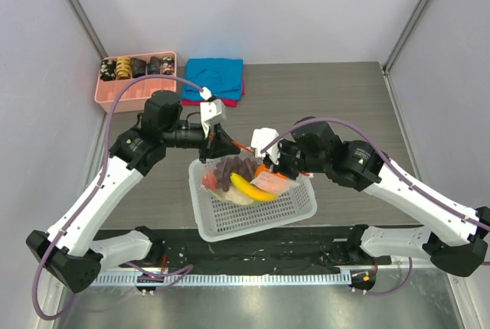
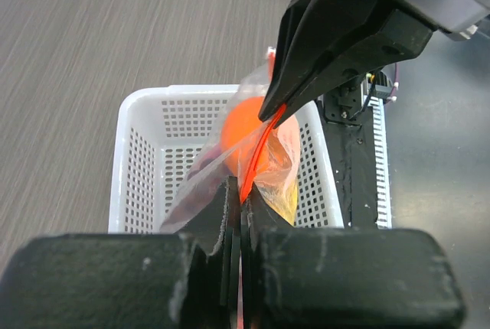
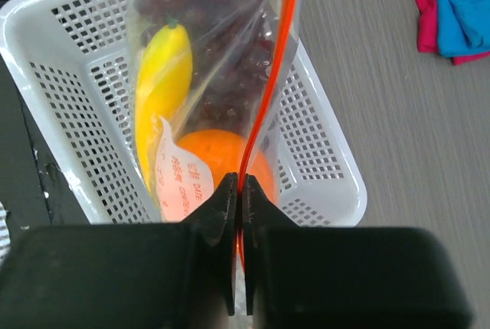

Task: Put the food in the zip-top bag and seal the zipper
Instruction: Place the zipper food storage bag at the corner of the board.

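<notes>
The clear zip-top bag [image 1: 246, 177] hangs in the white mesh basket [image 1: 253, 218], holding dark grapes [image 3: 222, 46], a yellow banana [image 3: 159, 84] and an orange [image 3: 210, 157]; its white label [image 3: 180, 180] faces the right wrist view. The orange-red zipper [image 3: 268, 107] is stretched taut between both grippers. My left gripper [image 1: 217, 145] is shut on the zipper's left end, seen in the left wrist view [image 2: 243, 195]. My right gripper [image 1: 269, 162] is shut on the zipper partway along [image 3: 240, 187]. The zipper also shows in the left wrist view [image 2: 256, 153].
A pink tray [image 1: 138, 78] with dark items stands at the back left. Blue and pink folded cloths [image 1: 214, 78] lie beside it. The basket sits near the table's front edge, between the arm bases.
</notes>
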`<move>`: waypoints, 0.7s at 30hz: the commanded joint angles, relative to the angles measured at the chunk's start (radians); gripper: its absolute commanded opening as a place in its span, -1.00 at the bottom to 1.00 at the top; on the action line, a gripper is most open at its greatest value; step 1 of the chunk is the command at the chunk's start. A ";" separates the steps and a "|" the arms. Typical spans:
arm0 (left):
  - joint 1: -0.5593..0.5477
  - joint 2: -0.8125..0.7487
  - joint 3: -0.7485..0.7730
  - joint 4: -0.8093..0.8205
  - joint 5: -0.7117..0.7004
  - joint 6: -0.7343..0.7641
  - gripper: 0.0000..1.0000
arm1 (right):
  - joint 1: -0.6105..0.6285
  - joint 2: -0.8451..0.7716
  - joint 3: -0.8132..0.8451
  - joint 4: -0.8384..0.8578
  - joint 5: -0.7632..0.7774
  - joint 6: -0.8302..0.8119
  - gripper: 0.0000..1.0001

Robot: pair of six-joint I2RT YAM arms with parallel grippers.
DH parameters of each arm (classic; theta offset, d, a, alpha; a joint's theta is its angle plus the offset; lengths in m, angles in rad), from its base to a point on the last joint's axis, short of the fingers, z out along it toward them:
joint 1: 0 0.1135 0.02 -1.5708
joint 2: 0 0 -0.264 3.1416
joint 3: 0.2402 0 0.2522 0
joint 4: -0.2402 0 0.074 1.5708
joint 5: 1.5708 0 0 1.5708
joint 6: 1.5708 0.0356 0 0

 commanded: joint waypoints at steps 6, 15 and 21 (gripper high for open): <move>0.011 -0.065 0.013 0.137 -0.151 -0.153 -0.59 | -0.002 -0.031 0.076 0.042 -0.021 0.145 -0.98; 0.237 -0.059 0.117 0.341 -0.303 -0.490 0.85 | -0.161 -0.037 0.188 0.157 -0.032 0.592 -0.98; 0.320 -0.062 0.100 0.379 -0.286 -0.555 0.89 | -0.390 -0.022 0.225 0.215 -0.069 0.885 -0.98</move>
